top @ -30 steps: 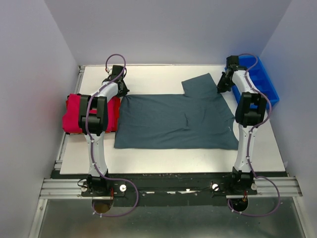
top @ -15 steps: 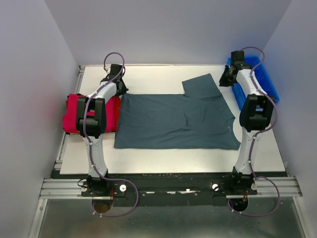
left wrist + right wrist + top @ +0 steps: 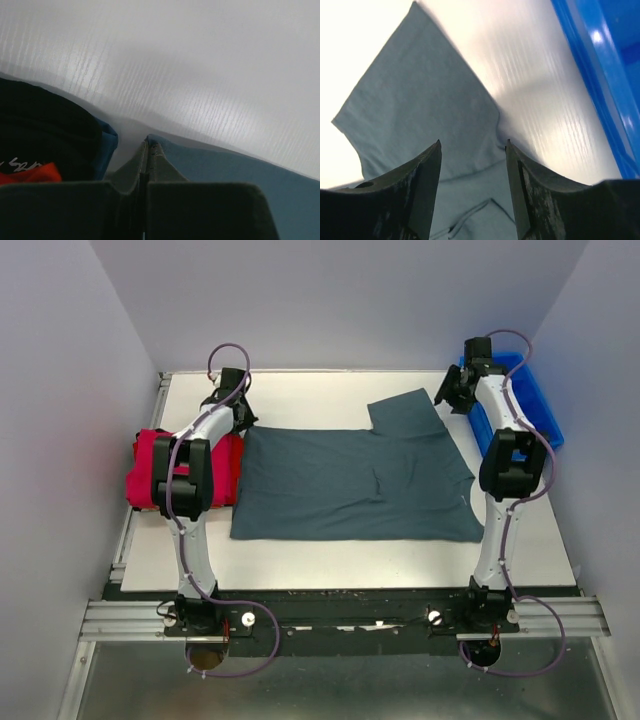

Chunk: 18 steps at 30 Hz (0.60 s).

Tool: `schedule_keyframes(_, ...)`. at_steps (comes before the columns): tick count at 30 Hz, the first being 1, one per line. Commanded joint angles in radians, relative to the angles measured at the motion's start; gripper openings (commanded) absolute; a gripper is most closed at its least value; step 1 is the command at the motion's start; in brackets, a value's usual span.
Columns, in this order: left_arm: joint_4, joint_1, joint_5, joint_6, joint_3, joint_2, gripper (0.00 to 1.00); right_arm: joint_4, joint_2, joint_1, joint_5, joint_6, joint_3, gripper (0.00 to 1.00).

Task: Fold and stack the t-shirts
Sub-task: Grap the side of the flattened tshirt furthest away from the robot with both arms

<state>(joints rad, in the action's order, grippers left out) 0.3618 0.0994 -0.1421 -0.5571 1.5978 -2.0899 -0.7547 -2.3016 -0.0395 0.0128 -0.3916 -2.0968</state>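
Not held by the right gripper [image 3: 473, 145], jaws now parted, the grey shirt [image 3: 350, 485] is left spread flat beneath it; one corner is pinched in the clamped left gripper [image 3: 148, 145], so folding is expected next.

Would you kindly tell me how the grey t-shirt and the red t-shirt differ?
The grey t-shirt lies spread flat mid-table; the red t-shirt sits folded at the left edge. The grey one covers far more table than the red one. The left fingers pinch the grey one's corner; nothing holds the red one. Both are cloth.
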Motion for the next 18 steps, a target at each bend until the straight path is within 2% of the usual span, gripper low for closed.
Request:
schedule_keyframes(1, 0.048, -0.007, -0.03, 0.011, 0.057, -0.055, 0.03, -0.13, -0.125, -0.007, -0.054, 0.004, -0.127, 0.62)
schedule_keyframes(10, 0.049, -0.01, -0.007, 0.011, 0.071, -0.075, 0.01, -0.207, -0.228, -0.008, -0.027, 0.01, -0.204, 0.59)
schedule_keyframes(11, 0.049, -0.01, -0.002, 0.011, 0.07, -0.076, 0.01, -0.209, -0.232, -0.008, -0.019, 0.011, -0.209, 0.55)
schedule_keyframes(14, 0.048, -0.013, 0.004, 0.011, 0.068, -0.079, 0.01, -0.206, -0.234, -0.007, -0.019, 0.011, -0.204, 0.31)
schedule_keyframes(15, 0.045, -0.013, 0.007, 0.01, 0.067, -0.078, 0.01, -0.183, -0.213, -0.008, -0.019, 0.013, -0.18, 0.27)
schedule_keyframes(18, 0.042, -0.017, 0.015, 0.011, 0.071, -0.079, 0.01, -0.134, -0.182, -0.007, -0.019, 0.01, -0.137, 0.25)
